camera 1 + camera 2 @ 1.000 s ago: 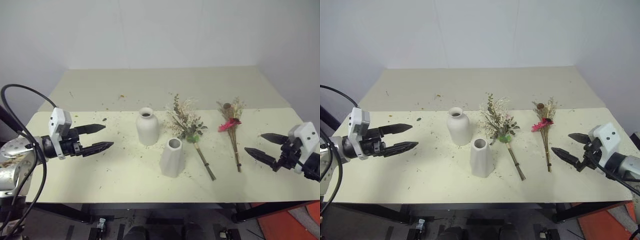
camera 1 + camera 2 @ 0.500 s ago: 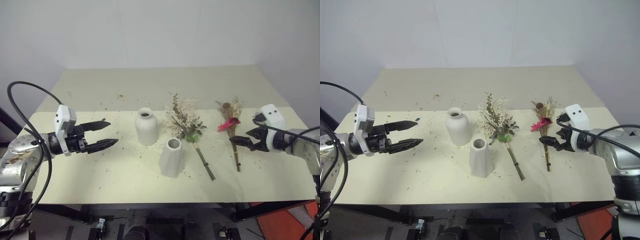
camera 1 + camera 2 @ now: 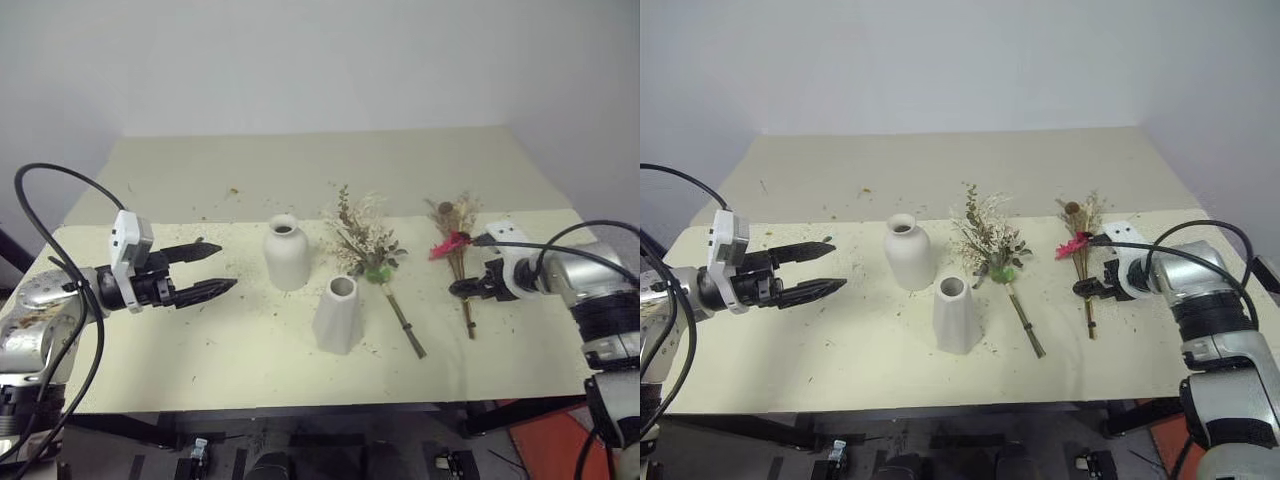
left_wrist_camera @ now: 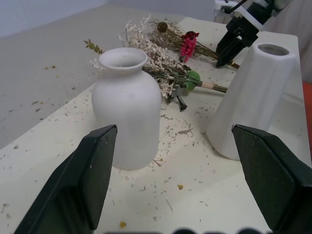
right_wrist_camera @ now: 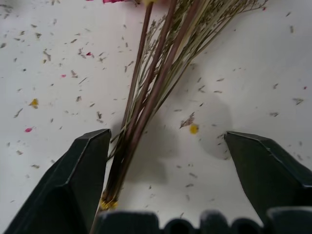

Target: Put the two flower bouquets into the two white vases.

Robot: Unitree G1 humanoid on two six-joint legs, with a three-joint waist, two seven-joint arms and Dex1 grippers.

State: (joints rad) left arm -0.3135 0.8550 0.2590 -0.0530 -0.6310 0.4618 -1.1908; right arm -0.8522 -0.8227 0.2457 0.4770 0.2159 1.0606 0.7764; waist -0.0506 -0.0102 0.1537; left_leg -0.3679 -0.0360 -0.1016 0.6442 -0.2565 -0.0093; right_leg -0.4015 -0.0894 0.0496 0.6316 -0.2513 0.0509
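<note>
The slim bouquet [image 3: 458, 250] lies flat near the counter's [image 3: 250, 355] right edge, blooms toward the far edge, stems toward the near edge. My right pincer [image 5: 165, 146] straddles its stems with jaws spread, nothing grasped; my left pincer [image 3: 212, 270] hangs unclenched, empty.

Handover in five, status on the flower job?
Right hand open, straddling the slim bouquet stems, no grip yet. Left hand open, hovering beside the bottle vase. Bushy bouquet flat on table; both vases empty. Nothing blocking.

table [image 3: 150, 350] — cream | on it: two vases [image 3: 285, 255], two bouquets [image 3: 372, 250], plant crumbs [image 3: 225, 250]
</note>
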